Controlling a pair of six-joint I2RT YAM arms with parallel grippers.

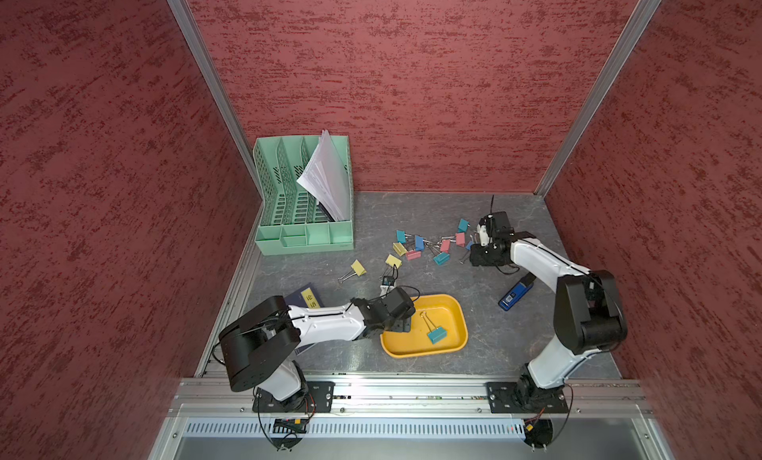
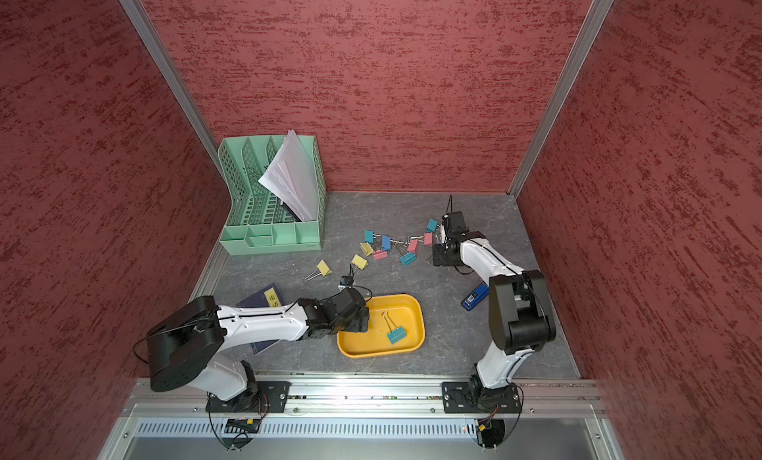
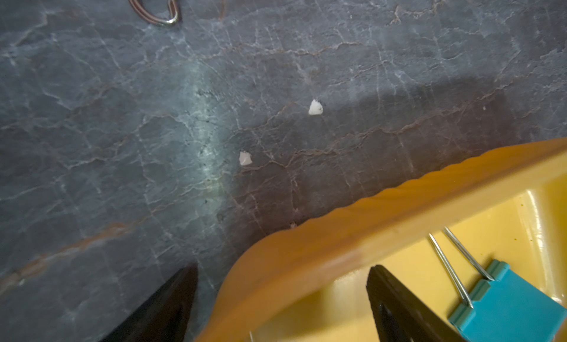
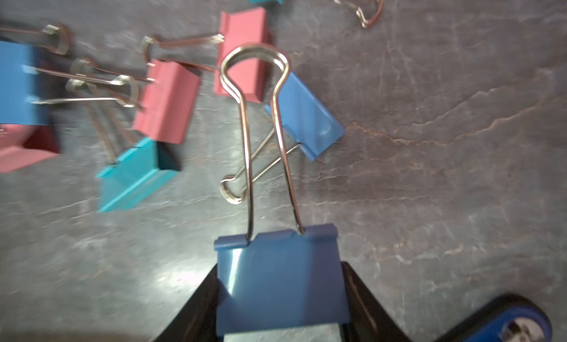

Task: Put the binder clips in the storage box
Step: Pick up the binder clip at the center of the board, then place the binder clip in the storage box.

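The yellow-orange storage box [image 1: 462,313] [image 2: 420,313] sits near the front middle with one teal binder clip [image 1: 436,334] [image 3: 506,309] lying in it. My left gripper [image 1: 404,326] [image 3: 280,279] is open, one finger outside the box's rim [image 3: 337,233] and one inside, holding nothing. Several loose binder clips [image 1: 416,247] [image 2: 383,247] lie in a cluster behind the box, and two yellow ones [image 1: 358,267] lie to its left. At the cluster's right end my right gripper [image 1: 474,247] [image 4: 279,273] is shut on a blue binder clip [image 4: 276,294], handles pointing away from the wrist.
A mint green file organizer [image 1: 305,198] with papers stands at the back left. A blue-and-black stapler [image 1: 515,293] lies right of the box, close to my right arm. A dark blue book [image 1: 307,299] lies partly under my left arm. Red walls enclose three sides.
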